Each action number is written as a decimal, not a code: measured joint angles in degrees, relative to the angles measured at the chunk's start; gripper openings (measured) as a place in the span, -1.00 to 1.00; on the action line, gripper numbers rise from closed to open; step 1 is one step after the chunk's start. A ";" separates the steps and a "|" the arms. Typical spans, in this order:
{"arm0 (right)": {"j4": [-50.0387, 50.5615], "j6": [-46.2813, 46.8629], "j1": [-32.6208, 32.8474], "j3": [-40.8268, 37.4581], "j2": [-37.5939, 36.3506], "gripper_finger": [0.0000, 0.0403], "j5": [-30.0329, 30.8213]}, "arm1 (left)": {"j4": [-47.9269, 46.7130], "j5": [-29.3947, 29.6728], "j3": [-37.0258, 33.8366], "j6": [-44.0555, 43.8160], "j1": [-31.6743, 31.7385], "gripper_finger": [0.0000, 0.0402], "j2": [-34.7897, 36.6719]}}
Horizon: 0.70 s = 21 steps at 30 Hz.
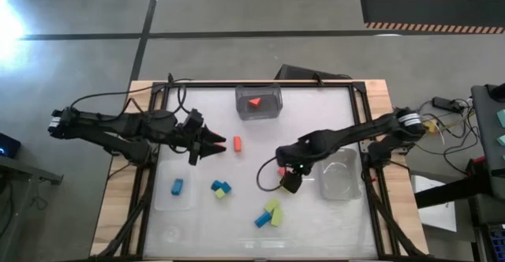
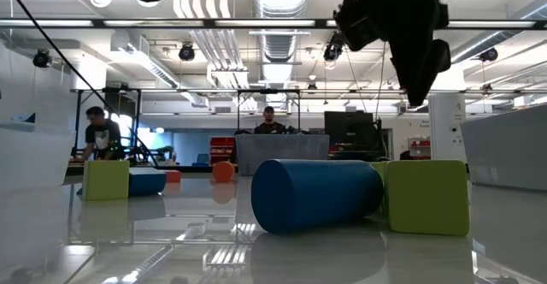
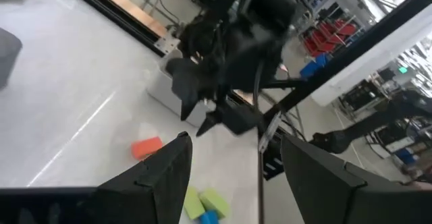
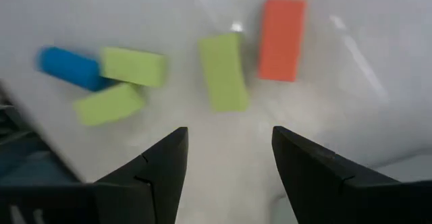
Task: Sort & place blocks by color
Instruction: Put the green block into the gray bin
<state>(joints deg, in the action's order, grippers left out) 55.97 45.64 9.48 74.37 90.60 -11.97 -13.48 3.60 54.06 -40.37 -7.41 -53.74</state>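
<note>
Sorting looks barely begun. One red block [image 1: 254, 102] already sits in the clear bin [image 1: 259, 114] at the far edge of the table [image 1: 331, 104], and a blue block [image 1: 177, 186] lies in what appears to be a second clear bin on the left, though its rim is hard to make out from above. The bin on the right [image 1: 341, 175] holds nothing that shows.

Everything else is loose on the table. An orange-red block [image 1: 237, 144] lies just beside the left gripper [image 1: 218, 144], whose fingers stand apart and hold nothing. A blue and a yellow-green block [image 1: 221, 189] touch one another near the middle. Closer to the near edge, another cluster [image 1: 269, 214] mixes two yellow-green pieces with a blue one.

The right gripper [image 1: 289, 180] hovers over the middle of the table with its fingers spread and nothing between them. Its wrist view shows an orange-red block [image 4: 282, 39] and a yellow-green block [image 4: 223, 72] side by side below it, with more pieces [image 4: 101, 79] near.

So most blocks are left to move, and no yellow-green one has been placed yet.
</note>
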 joint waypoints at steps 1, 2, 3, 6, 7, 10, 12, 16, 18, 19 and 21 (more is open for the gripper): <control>1.71 -1.09 0.03 1.36 1.44 0.02 0.75 | 0.00 0.02 0.00 0.57 0.13 0.05 0.02; 3.29 -2.22 0.06 2.62 2.93 0.02 1.40 | -0.05 0.00 0.00 1.27 0.26 0.05 0.10; 4.43 -3.32 0.06 3.87 4.42 0.02 1.64 | 0.00 0.00 0.00 1.88 0.33 0.05 0.11; 5.49 -5.84 0.06 6.60 7.75 0.02 1.69 | 0.08 -0.02 0.00 3.35 0.44 0.05 0.28; 5.37 -6.36 0.06 7.25 8.49 0.02 1.73 | 0.09 -0.02 0.00 3.69 0.56 0.05 0.31; 5.16 -7.81 0.06 8.55 10.60 0.02 2.31 | 0.08 -0.02 0.01 3.90 0.93 0.05 0.33; 4.97 -8.49 0.10 8.93 11.78 0.02 3.18 | 0.05 -0.02 0.17 4.89 1.10 0.05 0.33; 4.64 -8.71 0.37 9.00 13.22 0.02 3.20 | 0.18 -0.02 0.26 6.62 1.10 0.05 0.95; 4.54 -8.71 0.76 9.00 13.79 0.02 3.20 | 0.16 -0.04 0.13 6.98 1.12 0.05 1.48; 4.12 -8.61 1.00 9.00 14.16 0.02 3.13 | 0.14 -0.02 0.07 7.28 1.26 0.05 1.79; 2.69 -8.18 1.49 9.00 14.59 0.02 3.08 | 0.07 0.00 0.02 7.86 1.45 0.05 2.28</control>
<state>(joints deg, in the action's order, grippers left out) 58.66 37.46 10.98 83.37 105.19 -8.90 -13.41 3.60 54.08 -32.51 -5.96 -51.46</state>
